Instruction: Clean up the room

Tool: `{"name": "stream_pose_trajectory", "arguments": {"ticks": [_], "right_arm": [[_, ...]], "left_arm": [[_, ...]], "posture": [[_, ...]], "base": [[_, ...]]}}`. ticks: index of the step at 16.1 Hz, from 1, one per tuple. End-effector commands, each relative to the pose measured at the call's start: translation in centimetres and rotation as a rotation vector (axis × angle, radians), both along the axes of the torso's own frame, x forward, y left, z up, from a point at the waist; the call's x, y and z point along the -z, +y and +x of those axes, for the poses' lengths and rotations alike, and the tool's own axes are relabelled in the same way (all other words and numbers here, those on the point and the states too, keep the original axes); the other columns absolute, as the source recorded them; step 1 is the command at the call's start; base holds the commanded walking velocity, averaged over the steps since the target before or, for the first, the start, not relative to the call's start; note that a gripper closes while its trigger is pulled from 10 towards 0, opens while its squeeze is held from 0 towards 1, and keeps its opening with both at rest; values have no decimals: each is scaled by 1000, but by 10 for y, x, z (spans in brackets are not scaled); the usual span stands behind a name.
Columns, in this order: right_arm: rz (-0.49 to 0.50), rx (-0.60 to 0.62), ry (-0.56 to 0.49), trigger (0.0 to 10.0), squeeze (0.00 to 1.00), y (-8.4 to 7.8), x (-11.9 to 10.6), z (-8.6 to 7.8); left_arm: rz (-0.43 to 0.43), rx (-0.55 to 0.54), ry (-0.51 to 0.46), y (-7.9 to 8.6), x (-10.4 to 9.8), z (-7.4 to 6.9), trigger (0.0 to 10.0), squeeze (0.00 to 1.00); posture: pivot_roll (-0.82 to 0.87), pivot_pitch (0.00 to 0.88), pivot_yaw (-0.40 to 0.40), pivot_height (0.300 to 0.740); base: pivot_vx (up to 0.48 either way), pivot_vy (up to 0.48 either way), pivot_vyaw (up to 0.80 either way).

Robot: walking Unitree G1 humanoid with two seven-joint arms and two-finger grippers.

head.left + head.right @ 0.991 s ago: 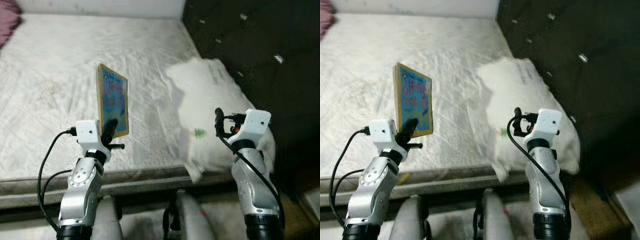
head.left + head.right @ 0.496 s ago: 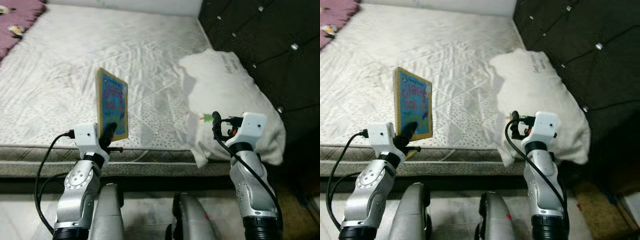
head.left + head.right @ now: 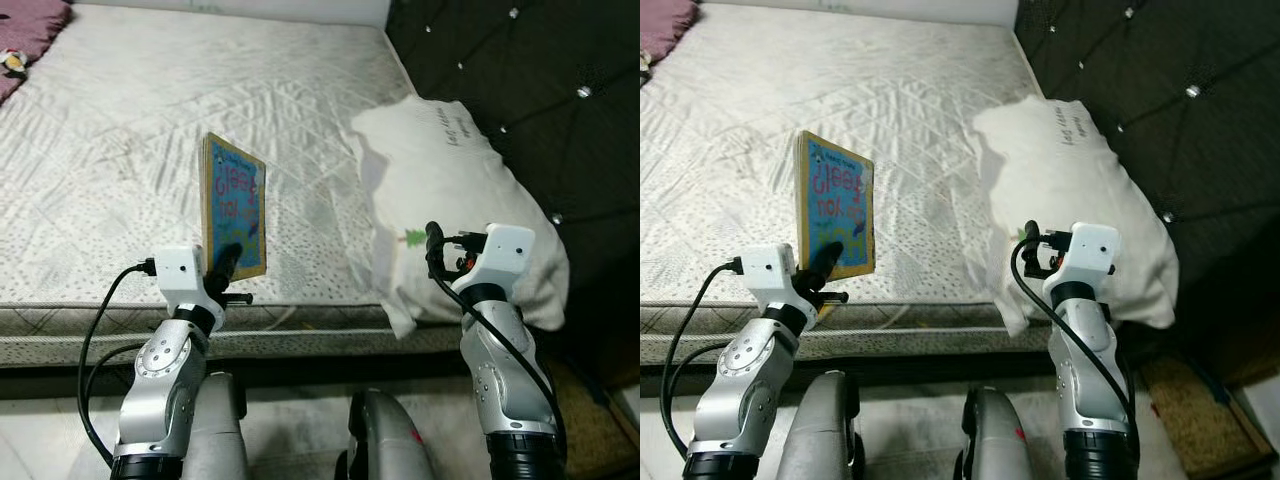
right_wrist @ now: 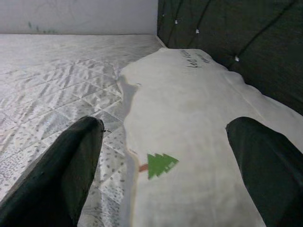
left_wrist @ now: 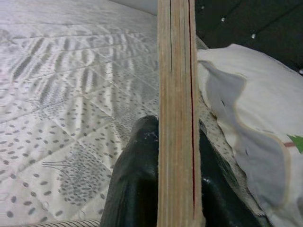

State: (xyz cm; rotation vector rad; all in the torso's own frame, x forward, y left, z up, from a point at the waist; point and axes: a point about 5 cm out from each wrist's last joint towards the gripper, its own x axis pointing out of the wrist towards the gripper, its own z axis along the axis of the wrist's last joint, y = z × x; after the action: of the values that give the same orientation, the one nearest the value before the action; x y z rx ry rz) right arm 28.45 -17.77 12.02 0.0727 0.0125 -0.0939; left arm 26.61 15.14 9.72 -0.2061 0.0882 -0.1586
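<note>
My left gripper (image 3: 226, 262) is shut on a thick children's board book (image 3: 235, 206) with a blue cover and tan page edges, held upright above the near edge of the bed (image 3: 120, 150). In the left wrist view the book's edge (image 5: 176, 109) stands between the two black fingers (image 5: 137, 189). A white pillow (image 3: 450, 190) with a small green tree print lies at the bed's right corner against the headboard. My right gripper (image 3: 434, 243) is open, just in front of the pillow (image 4: 189, 142), with nothing between its fingers (image 4: 61, 170).
A dark tufted headboard (image 3: 520, 80) rises on the right. Something purple (image 3: 25, 25) lies at the far left corner of the mattress. The white wall (image 3: 250, 8) runs behind the bed. Brown floor (image 3: 1185, 410) shows at lower right.
The camera has shifted: the bed's near edge now sits higher in view than at first. The book stays gripped in my left gripper; the right gripper stays open by the pillow.
</note>
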Motion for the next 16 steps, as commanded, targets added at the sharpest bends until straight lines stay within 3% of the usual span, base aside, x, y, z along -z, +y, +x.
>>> {"name": "stream_pose_trajectory", "arguments": {"ticks": [1,8,16], "right_arm": [[-9,6,-6,10000,0,-3,-3,1],[-14,9,-2,10000,0,-3,-2,0],[-16,12,1,10000,0,-5,-2,-1]], "left_arm": [[-6,17,-72,-4,-15,3,10000,0],[-15,26,-72,-5,-14,3,10000,0],[-19,28,-69,-6,-14,3,10000,0]], "posture": [[-15,86,-87,627],[-18,89,-88,627],[-22,92,-87,627]], "base": [[307,0,0],[325,0,0],[60,0,0]]}}
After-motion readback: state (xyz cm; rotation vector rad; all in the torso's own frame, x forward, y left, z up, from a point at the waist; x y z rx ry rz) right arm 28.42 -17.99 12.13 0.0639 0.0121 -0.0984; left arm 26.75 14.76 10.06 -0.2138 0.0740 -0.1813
